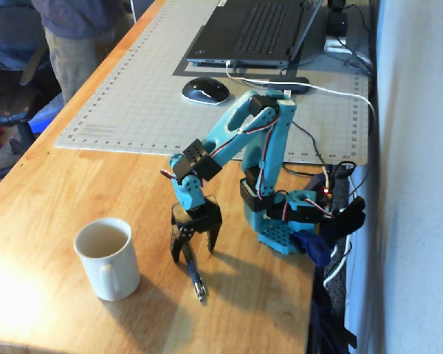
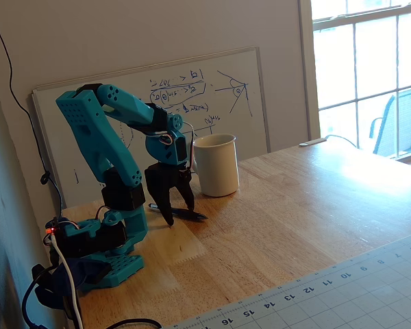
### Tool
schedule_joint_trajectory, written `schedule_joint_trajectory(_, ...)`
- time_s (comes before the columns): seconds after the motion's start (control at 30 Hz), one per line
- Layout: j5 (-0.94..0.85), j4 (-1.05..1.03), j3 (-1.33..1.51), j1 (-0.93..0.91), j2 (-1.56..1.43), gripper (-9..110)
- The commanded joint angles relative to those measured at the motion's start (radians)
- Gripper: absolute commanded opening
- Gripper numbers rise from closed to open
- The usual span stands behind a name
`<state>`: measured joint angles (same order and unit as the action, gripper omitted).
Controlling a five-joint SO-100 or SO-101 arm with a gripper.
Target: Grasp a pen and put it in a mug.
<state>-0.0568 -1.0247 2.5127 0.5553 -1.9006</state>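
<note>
Wooden table (image 1: 52, 184) with gridded cutting mat (image 1: 140, 81), whiteboard (image 2: 212, 89) scribbles we cannot read, gripper (image 1: 195, 256) spread wide astride pen (image 1: 194, 274), mug (image 1: 107, 258) nearby.

A light wooden tabletop (image 1: 74, 177) carries a pale gridded cutting mat (image 1: 140, 81) with a dark laptop (image 1: 255, 33) and black mouse (image 1: 204, 90). A scribbled whiteboard (image 2: 226, 96) leans against the beige wall (image 2: 123, 34) beside a bright window (image 2: 366, 75).
</note>
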Motion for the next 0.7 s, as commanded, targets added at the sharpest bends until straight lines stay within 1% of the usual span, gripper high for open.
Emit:
schedule_joint_trajectory(0.0,-0.011,-0.011,0.006,0.02,-0.005,29)
schedule_joint_trajectory(0.13,-0.011,-0.012,0.006,0.02,-0.005,25)
schedule_joint_trajectory(0.33,-0.005,-0.002,0.006,0.02,-0.005,9)
schedule_joint_trajectory(0.43,-0.005,-0.002,0.006,0.02,-0.005,3)
schedule_joint_trajectory(0.67,-0.012,0.0,0.005,0.02,-0.006,2)
